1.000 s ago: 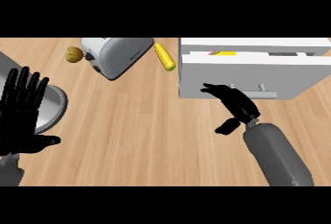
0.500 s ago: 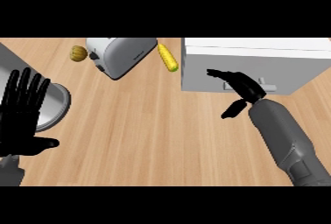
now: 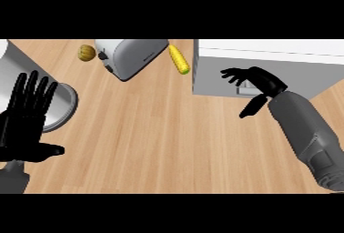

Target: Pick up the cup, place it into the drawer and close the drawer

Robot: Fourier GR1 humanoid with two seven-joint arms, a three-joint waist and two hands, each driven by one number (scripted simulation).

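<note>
1. The drawer (image 3: 302, 75) stands at the upper right of the desk (image 3: 168, 136). Its grey front looks flush under the white top (image 3: 269, 48), and no gap shows along the edge.
2. The cup cannot be seen anywhere in this view, so I cannot tell where it lies.
3. The right hand (image 3: 262, 82) is at the left part of the drawer front. Its fingers are released and spread, grasping nothing. The fingertips reach toward the front's left edge, and the thumb points down toward the desk. The grey forearm runs back to the lower right edge.
4. The left hand (image 3: 27, 123) rests at the left edge with its fingers straight and pointing up and its thumb out to the side. It holds nothing.
5. The widest open room is the bare wood in the middle and lower part of the desk, between the two arms. Nothing lies there.
6. A grey toaster (image 3: 131, 57) lies tilted at the upper middle, near the far edge.
7. A yellow corn cob (image 3: 179, 60) sits just beside the toaster on its right, in the narrow strip between the toaster and the drawer's left corner.
8. A small brown lump (image 3: 86, 52) lies just left of the toaster.
9. A grey round vessel (image 3: 64, 104) sits behind the left hand's fingers, partly hidden by them. Its tall, rounded body fills the upper left corner, crowding that side.
</note>
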